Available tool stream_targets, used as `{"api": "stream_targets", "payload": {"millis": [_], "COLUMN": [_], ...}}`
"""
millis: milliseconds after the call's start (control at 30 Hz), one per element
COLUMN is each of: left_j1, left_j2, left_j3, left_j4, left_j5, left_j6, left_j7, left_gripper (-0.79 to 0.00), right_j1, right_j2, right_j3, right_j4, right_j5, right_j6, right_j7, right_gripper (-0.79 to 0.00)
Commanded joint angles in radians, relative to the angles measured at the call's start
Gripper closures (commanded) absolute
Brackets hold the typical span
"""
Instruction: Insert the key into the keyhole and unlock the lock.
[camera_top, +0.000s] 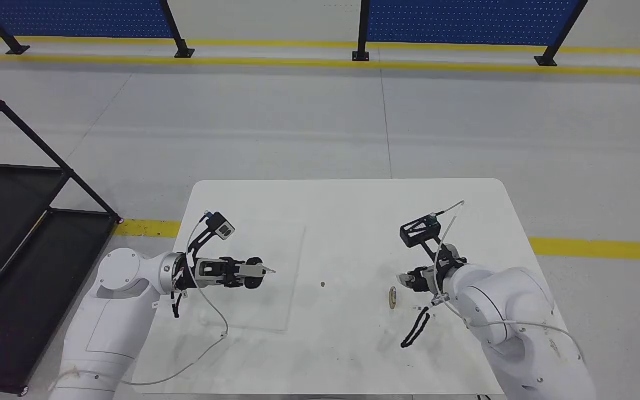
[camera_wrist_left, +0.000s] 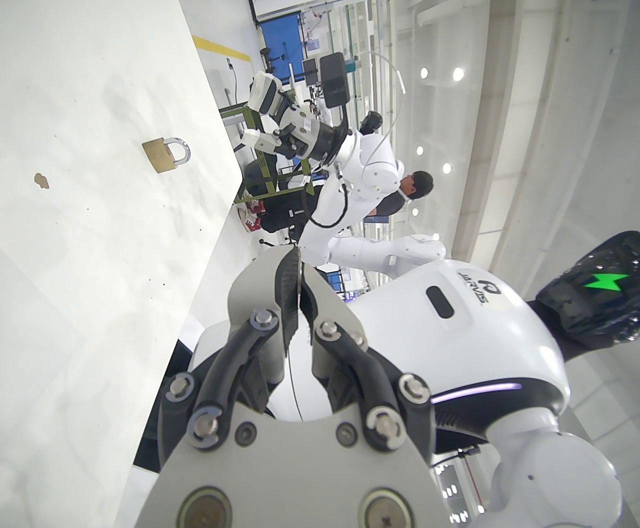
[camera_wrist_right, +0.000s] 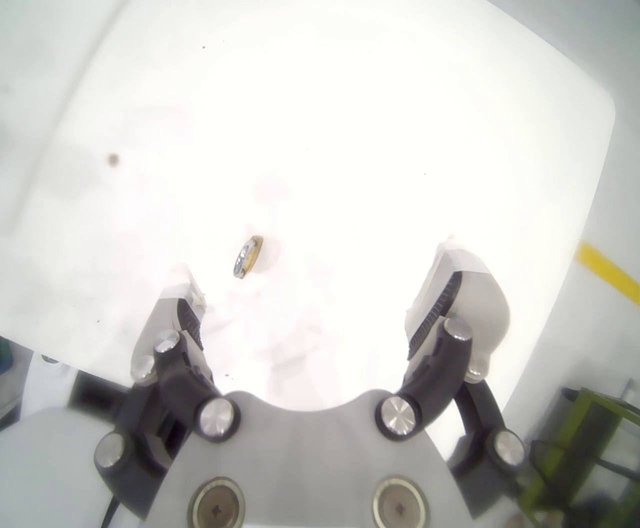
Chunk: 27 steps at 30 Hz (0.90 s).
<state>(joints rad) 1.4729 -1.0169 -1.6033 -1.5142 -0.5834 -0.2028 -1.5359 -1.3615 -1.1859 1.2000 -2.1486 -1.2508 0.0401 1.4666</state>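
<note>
The small brass padlock with a steel shackle (camera_top: 393, 296) lies loose on the white desk (camera_top: 350, 210), just 3 o'clock of its middle; the right gripper (camera_wrist_right: 320, 280), spread wide and empty, hangs just beside it at 2 o'clock; the left gripper (camera_wrist_left: 298, 270), well apart at 9 o'clock, is pinched tight on a thin grey metal sliver, likely the key (camera_wrist_left: 299, 287). Risks, as I judge them: the unheld padlock may skid or spin as fingers close; the thinly gripped key may twist at the keyhole; the arms could clash mid-desk. Room is broad toward 12 o'clock; the 6 o'clock edge lies nearer; a small brown speck (camera_top: 322, 284) sits between the grippers.
</note>
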Motion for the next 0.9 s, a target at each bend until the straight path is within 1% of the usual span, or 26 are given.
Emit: {"api": "stream_targets", "payload": {"millis": [0,300,367,433,533,633,867], "left_j1": [0.000,0.000,0.000,0.000,0.000,0.000,0.000], "left_j2": [0.000,0.000,0.000,0.000,0.000,0.000,0.000], "left_j3": [0.000,0.000,0.000,0.000,0.000,0.000,0.000], "left_j4": [0.000,0.000,0.000,0.000,0.000,0.000,0.000], "left_j5": [0.000,0.000,0.000,0.000,0.000,0.000,0.000], "left_j6": [0.000,0.000,0.000,0.000,0.000,0.000,0.000], "left_j7": [0.000,0.000,0.000,0.000,0.000,0.000,0.000], "left_gripper": [0.000,0.000,0.000,0.000,0.000,0.000,0.000], "right_j1": [0.000,0.000,-0.008,-0.003,0.036,0.068,0.159], "right_j2": [0.000,0.000,-0.001,-0.001,-0.006,-0.010,0.003], "right_j3": [0.000,0.000,0.001,0.002,-0.012,-0.045,-0.195], "right_j4": [0.000,0.000,0.009,0.017,0.028,0.070,0.151], "right_j5": [0.000,0.000,0.017,0.034,0.055,0.068,0.074], "right_j6": [0.000,0.000,0.003,0.003,0.045,0.098,0.178], "right_j7": [0.000,0.000,-0.026,-0.006,0.066,0.069,0.069], "right_gripper": [-0.785,-0.785,-0.785,-0.785,-0.785,-0.785,-0.785]}}
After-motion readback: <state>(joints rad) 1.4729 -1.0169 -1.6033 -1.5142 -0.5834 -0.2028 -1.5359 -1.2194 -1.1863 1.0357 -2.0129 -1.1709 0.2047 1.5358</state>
